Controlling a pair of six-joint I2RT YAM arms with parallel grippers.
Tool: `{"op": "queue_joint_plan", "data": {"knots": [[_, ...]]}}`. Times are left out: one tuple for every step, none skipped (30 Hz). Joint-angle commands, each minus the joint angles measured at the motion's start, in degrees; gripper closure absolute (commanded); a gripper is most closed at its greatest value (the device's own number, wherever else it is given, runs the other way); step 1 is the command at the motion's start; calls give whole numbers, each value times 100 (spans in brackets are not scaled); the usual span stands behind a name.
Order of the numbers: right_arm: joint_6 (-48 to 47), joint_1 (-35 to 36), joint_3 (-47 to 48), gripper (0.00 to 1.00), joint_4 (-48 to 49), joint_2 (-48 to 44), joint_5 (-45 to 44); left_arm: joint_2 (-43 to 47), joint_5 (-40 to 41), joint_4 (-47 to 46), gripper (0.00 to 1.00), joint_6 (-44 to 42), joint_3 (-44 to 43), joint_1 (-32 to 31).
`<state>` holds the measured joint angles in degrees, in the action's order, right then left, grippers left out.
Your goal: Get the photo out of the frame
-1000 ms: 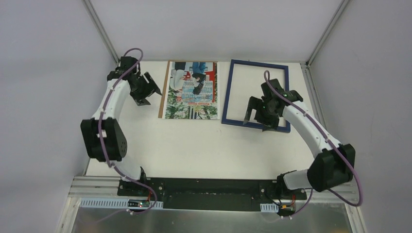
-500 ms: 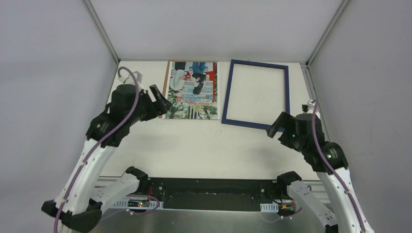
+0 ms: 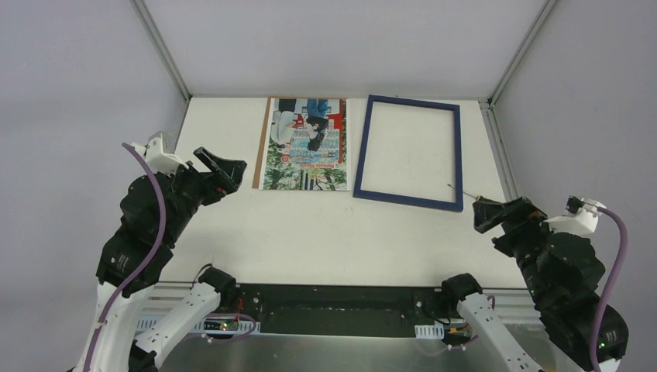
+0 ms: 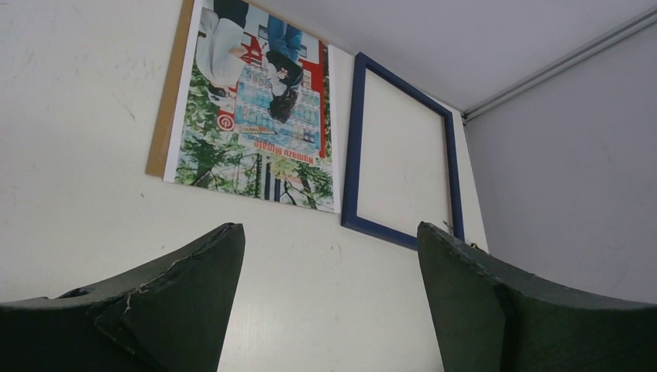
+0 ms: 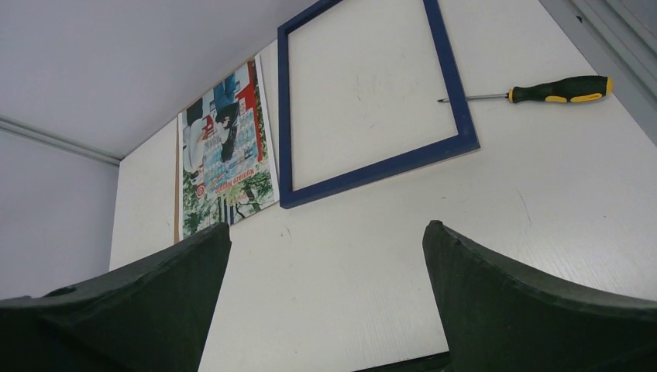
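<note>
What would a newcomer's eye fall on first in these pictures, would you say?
Probably the colourful rectangular photo, lying flat at the far middle of the white table on a brown backing board. Just right of it lies the thin dark-blue rectangular frame, empty, tabletop showing through. The left gripper and right gripper hang open high over the table's left and right sides, holding nothing.

The photo [image 3: 306,147] is smooth printed paper, the frame [image 3: 362,147] matt blue-painted wood, the table [image 3: 325,232] matt white.
</note>
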<state>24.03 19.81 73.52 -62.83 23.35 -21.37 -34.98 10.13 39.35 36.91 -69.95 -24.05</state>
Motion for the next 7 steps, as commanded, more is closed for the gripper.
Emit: {"op": "queue_joint_plan", "data": {"knots": [[-13, 15, 182, 1, -56, 204, -193, -36, 138, -131, 16, 93, 23, -38], [-34, 10, 125, 1, -38, 217, -152, -62, 143, -130, 16, 89, -3, -38], [0, 8, 86, 1, -38, 248, -184, -91, 142, -126, 16, 97, -19, -38], [45, 15, 56, 1, -72, 278, -256, -127, 134, -129, 16, 93, -47, -38], [59, 14, 19, 1, -48, 292, -303, -164, 130, -130, 16, 89, -71, -38], [23, 21, -24, 1, -12, 295, -277, -199, 130, -130, 16, 93, -83, -38], [-56, 13, -34, 1, 20, 301, -201, -228, 124, -130, 16, 92, -96, -38]]}}
